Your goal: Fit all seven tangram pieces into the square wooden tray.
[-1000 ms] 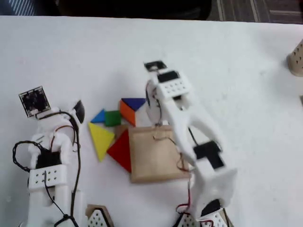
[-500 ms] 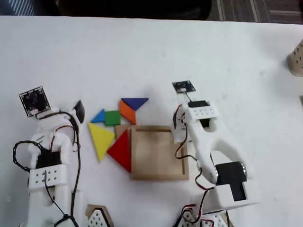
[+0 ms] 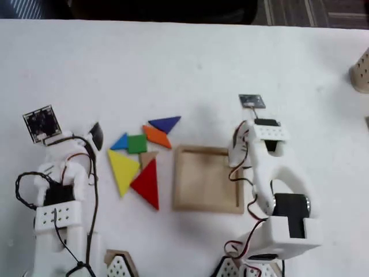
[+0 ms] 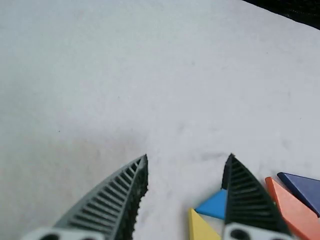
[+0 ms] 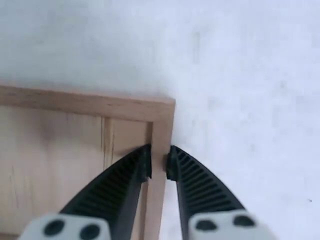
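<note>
While the right gripper (image 5: 159, 161) pinches the rim of the wooden tray (image 5: 90, 103), the left gripper (image 4: 187, 159) hangs wide open. It's just beside the light blue triangle (image 4: 212, 205).

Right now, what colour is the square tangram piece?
The square piece is green, best seen in the high view.

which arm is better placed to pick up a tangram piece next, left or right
Probably left. The left tool is open right beside the light blue triangle and yellow triangle. The right tool is clamped on the rim of the wooden tray, on the side away from the pieces.
</note>
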